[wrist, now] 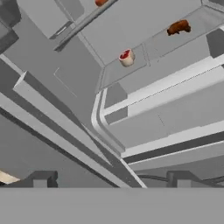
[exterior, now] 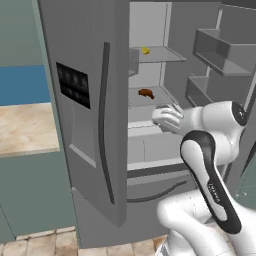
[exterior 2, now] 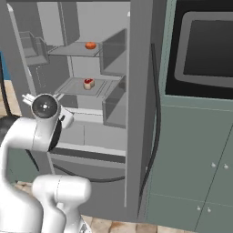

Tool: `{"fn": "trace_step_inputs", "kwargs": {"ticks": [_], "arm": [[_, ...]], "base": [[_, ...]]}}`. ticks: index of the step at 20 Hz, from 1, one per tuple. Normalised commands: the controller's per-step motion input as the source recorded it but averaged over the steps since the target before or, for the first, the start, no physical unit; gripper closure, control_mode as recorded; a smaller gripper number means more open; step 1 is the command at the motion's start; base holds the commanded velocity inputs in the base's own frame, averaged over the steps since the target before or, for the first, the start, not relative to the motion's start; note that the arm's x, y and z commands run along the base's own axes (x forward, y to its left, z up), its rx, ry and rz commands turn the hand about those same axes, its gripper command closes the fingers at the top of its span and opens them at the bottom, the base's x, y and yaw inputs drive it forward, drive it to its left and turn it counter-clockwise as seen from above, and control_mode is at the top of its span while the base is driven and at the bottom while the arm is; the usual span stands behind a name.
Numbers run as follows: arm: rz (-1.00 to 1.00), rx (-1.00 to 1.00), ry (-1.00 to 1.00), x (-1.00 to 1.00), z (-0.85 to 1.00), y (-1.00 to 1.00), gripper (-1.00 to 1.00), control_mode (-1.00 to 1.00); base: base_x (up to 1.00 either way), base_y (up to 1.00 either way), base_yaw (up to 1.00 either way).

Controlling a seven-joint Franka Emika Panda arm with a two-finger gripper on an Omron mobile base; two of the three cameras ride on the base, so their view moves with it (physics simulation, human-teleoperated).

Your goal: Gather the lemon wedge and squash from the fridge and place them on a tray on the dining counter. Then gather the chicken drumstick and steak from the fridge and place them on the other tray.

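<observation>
Open gripper (wrist: 111, 179) at the fridge (exterior: 90, 115), nothing held.

We saw the arm reach toward the open fridge, and the hand view showed the two fingertips (wrist: 41, 178) standing wide apart with nothing between them. From the left base view we made out the lemon wedge (exterior: 145, 50) on the fridge's upper shelf (exterior: 165, 55) and the drumstick (exterior: 146, 93) on the shelf below it; the gripper (exterior: 162, 116) sat in front of that lower shelf, apart from both. The right base view gave us what the left one hid: the squash (exterior 2: 90, 45) on the upper shelf and the steak (exterior 2: 88, 83) on the lower one. The hand view caught the steak (wrist: 126, 57) and drumstick (wrist: 178, 27) together on the lower shelf, well apart from each other, with an orange bit we took for the squash (wrist: 101, 2) at the edge.
</observation>
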Motion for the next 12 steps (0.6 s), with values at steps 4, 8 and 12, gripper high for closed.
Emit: {"fn": "trace_step_inputs", "kwargs": {"ticks": [4,8,12], "arm": [[0.06,0.22,0.10,0.69,-0.11,-0.02,-1.00,-1.00],[0.01,0.22,0.14,0.77,-0.04,0.07,-1.00,-1.00],[0.06,0.18,0.15,0.81,-0.05,0.30,-1.00,-1.00]], "base": [[0.00,0.00,0.00],[0.00,0.00,0.00],[0.00,0.00,0.00]]}}
